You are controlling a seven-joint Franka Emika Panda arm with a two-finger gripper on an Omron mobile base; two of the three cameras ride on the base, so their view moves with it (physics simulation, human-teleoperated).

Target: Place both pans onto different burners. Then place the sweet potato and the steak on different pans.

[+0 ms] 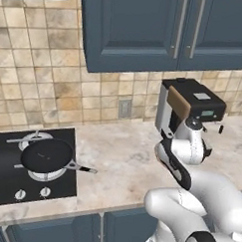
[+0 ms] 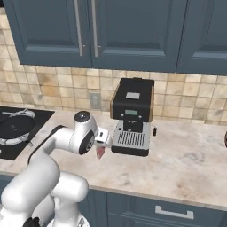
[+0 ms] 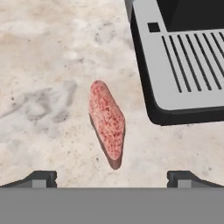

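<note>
Where steak [image 3: 107, 123] lies, coffee machine [image 3: 183, 61] crowds beside.

Lighting: even, diffuse, moderately bright; no single source evident. Shadows: faint and soft, a slight one under the coffee machine [image 2: 131, 116] on the counter [image 2: 186, 155]. Glare: weak sheen on the cooktop [image 1: 5, 187]. Sharpness: rendered, low resolution, slightly soft edges; the steak [image 3: 107, 122] appears clear in the hand view. Distortion: none evident at margins.

Arm bent forward, end effector [image 3: 112, 177] pointing down, fingers spread.
</note>
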